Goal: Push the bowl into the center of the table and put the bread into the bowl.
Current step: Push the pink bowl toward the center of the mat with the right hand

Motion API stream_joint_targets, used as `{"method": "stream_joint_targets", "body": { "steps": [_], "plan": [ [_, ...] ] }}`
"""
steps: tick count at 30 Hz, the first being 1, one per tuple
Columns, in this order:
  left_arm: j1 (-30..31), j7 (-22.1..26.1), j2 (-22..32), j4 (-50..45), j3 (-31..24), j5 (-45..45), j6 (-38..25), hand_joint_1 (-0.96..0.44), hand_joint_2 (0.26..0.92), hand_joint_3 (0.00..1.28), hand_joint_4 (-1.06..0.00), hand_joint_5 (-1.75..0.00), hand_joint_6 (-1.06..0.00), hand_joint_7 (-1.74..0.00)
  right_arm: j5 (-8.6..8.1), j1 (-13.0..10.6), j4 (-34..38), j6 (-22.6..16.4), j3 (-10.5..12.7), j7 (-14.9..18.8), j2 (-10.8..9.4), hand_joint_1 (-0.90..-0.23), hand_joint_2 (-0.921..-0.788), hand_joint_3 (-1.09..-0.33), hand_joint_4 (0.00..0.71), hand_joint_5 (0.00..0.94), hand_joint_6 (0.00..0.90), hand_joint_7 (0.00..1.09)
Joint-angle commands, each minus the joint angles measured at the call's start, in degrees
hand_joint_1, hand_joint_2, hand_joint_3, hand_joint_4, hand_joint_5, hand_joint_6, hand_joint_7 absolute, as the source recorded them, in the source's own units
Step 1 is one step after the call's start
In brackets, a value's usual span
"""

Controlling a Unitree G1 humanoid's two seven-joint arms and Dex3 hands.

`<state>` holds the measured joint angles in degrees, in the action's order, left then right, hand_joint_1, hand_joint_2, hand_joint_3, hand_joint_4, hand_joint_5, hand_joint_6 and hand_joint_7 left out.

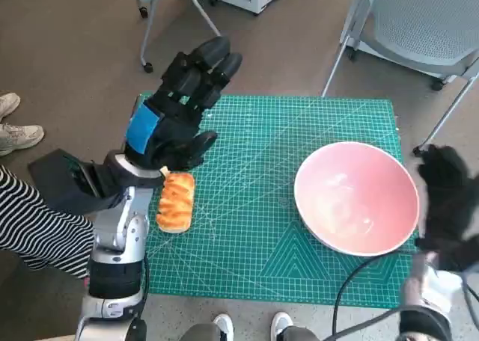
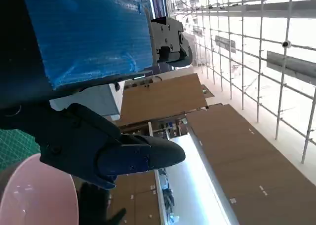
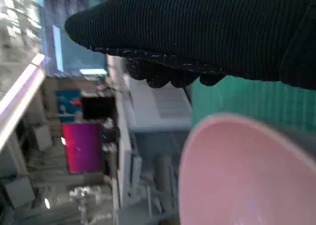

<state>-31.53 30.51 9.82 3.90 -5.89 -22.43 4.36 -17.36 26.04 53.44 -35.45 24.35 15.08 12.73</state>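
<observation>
A pink bowl point(image 1: 357, 197) sits on the right part of the green cutting mat point(image 1: 254, 206); its rim also shows in the left wrist view point(image 2: 34, 195) and the right wrist view point(image 3: 242, 170). My gloved right hand point(image 1: 449, 203) is at the bowl's right rim, holding nothing; the head view does not show contact for certain. A golden bread loaf point(image 1: 177, 200) lies on the mat's left side. My left hand point(image 1: 179, 109) hovers just beyond the bread with its fingers spread, empty.
A chair's white legs and castors point(image 1: 161, 19) stand beyond the table at the far left, a grey mesh chair point(image 1: 419, 27) at the far right. A person's striped sleeve point(image 1: 37, 229) and shoes point(image 1: 19, 128) are at the left. A black cable point(image 1: 352, 281) runs near the front edge.
</observation>
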Motion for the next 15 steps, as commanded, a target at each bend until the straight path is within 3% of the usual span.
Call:
{"method": "stream_joint_targets", "body": {
  "steps": [1,15],
  "plan": [
    [-0.71,0.56,0.83,0.58,-0.8,-0.22,0.89,-0.57,0.892,0.4,0.0,-0.15,0.0,-0.46,-0.75,1.48,3.39,1.21,-0.56,1.53,-1.53,-0.628,-0.921,-0.781,0.17,0.003,0.08,0.52],
    [0.5,0.49,1.61,0.03,-1.65,-0.19,0.66,-0.57,0.921,0.33,-0.01,-0.15,0.0,-0.51,-0.77,4.88,3.45,2.19,-3.3,4.63,-5.29,-0.626,-0.921,-0.79,0.173,0.003,0.099,0.51]
  ]
}}
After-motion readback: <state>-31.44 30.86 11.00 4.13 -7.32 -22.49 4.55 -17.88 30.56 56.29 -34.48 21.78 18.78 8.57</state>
